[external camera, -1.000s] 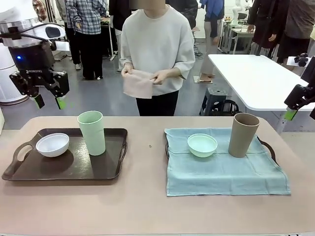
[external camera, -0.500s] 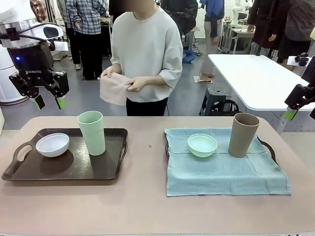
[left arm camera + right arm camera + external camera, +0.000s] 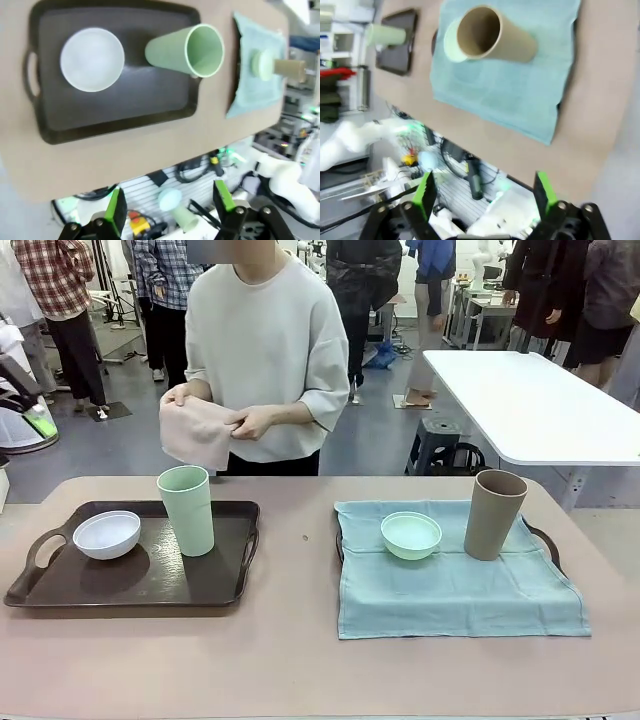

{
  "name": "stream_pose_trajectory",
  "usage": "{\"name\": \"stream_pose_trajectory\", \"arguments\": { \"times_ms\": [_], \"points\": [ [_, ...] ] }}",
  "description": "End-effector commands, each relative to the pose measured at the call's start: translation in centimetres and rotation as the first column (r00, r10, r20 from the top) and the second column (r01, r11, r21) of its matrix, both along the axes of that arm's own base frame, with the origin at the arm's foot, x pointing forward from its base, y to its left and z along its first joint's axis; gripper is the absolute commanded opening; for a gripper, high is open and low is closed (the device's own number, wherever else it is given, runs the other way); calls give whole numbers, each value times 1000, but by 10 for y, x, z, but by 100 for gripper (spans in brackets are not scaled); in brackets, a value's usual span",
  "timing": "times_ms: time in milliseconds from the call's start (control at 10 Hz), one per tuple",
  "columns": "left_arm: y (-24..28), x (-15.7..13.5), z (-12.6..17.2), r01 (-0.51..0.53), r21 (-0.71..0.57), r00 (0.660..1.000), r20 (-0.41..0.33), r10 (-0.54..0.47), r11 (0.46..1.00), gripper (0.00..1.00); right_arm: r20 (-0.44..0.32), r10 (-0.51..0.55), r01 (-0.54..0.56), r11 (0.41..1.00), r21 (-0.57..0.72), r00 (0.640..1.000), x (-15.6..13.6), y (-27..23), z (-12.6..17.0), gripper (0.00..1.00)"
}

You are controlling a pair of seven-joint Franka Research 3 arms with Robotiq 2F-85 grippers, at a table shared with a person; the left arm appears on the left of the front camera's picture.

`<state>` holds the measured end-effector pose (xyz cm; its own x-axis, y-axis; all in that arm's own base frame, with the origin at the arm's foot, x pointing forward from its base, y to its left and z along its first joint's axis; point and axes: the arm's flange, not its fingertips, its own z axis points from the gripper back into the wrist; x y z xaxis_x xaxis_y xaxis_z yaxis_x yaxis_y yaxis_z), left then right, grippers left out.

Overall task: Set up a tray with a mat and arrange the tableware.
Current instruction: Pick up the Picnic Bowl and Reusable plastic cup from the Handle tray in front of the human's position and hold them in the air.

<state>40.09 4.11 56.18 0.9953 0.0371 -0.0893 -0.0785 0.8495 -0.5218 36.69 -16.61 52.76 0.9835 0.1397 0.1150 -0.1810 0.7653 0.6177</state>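
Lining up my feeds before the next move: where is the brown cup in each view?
Front view: brown cup upright at right, on the far-right part of the teal mat.
Left wrist view: brown cup small at the right edge, next to the mint bowl.
Right wrist view: brown cup large at top centre, mouth facing the camera.
Shared landmark: the teal mat beneath it.

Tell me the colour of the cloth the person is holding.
The cloth is pale pink; the front view shows it best.
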Motion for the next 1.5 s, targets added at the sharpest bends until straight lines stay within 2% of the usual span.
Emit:
{"name": "stream_pose_trajectory", "arguments": {
  "times_ms": [0, 300, 500, 600, 700, 900, 1000, 1100, 1200, 1400],
  "points": [
    [25, -2, -6, 59, -222, 996, 80, -42, 973, 100, -60, -20, 28, 989, 147, 998, 14, -22, -6, 100],
    [52, -30, -16, 154, -406, 955, 295, -30, 901, 100, -89, 6, 25, 939, 344, 996, 11, -49, -22, 100],
    [58, -30, -29, 109, -404, 958, 287, 13, 908, 100, -111, 7, 32, 937, 347, 994, 14, -50, -34, 100],
    [55, -30, -29, 35, -342, 956, 284, 68, 939, 100, -100, -1, 28, 964, 263, 995, 15, -43, -35, 100],
    [60, -26, -20, 112, -398, 960, 281, 5, 911, 100, -114, -9, 47, 941, 336, 993, 7, -48, -36, 100],
    [62, -26, -27, 89, -386, 960, 278, 23, 918, 100, -119, -5, 44, 945, 323, 993, 11, -45, -38, 100],
    [66, -17, -26, 90, -377, 963, 268, 15, 922, 100, -149, -50, 106, 910, 400, 988, 10, -42, -42, 100],
    [88, -15, -26, 118, -406, 966, 257, -10, 906, 100, -191, -96, 170, 893, 418, 977, -1, -40, -50, 100],
    [111, -13, -27, 137, -431, 969, 245, -31, 892, 100, -189, -114, 190, 869, 457, 975, -14, -42, -54, 100],
    [150, -19, -33, 128, -491, 967, 253, 1, 862, 100, -192, -123, 204, 841, 501, 974, -39, -46, -59, 100]
  ]
}}
